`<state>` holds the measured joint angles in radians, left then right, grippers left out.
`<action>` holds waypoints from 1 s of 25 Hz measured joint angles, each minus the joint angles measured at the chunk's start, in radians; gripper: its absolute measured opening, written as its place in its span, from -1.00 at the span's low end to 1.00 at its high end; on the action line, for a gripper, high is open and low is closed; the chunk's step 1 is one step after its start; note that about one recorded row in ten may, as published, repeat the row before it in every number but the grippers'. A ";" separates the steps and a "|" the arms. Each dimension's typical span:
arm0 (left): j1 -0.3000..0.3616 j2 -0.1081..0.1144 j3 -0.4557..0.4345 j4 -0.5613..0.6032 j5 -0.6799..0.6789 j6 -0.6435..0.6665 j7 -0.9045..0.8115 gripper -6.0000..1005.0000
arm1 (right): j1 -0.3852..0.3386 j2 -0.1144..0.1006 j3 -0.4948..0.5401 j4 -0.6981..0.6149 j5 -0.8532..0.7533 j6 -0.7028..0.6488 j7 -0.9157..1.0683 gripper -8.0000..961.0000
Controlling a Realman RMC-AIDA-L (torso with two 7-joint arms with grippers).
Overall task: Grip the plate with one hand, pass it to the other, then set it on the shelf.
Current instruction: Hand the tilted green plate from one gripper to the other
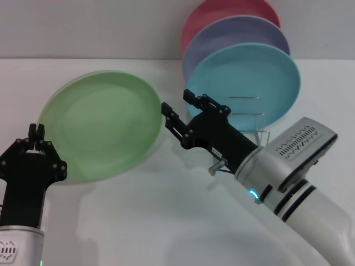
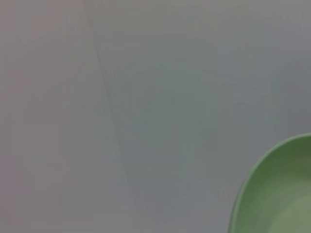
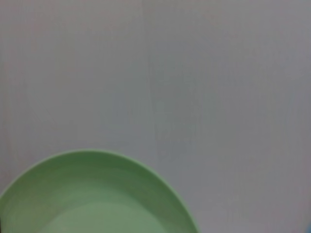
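The light green plate hangs tilted above the white table, left of centre, with its shadow under it. My left gripper is shut on the plate's near-left rim. My right gripper is open just to the right of the plate's right rim, with one fingertip close to the edge and not closed on it. The silver wire shelf stands behind the right gripper. The plate also shows in the left wrist view and in the right wrist view.
The shelf holds a turquoise-blue plate in front, a lavender plate behind it and a pink plate at the back, all upright. A wall rises behind the table. My right arm crosses in front of the shelf.
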<state>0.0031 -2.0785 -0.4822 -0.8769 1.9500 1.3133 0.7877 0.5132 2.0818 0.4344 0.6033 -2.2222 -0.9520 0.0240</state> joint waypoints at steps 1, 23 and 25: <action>0.000 0.000 0.001 -0.003 -0.005 0.000 0.013 -0.92 | 0.005 0.000 0.001 0.000 0.000 0.007 0.000 -0.03; -0.007 0.008 0.053 -0.013 -0.004 0.045 0.057 -0.92 | 0.056 0.006 0.014 -0.004 0.004 0.079 -0.003 -0.17; -0.006 0.009 0.056 -0.013 -0.003 0.045 0.063 -0.92 | 0.056 0.006 0.013 -0.004 0.004 0.079 -0.003 -0.20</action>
<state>-0.0031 -2.0696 -0.4263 -0.8901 1.9466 1.3587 0.8512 0.5691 2.0878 0.4479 0.5997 -2.2185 -0.8728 0.0214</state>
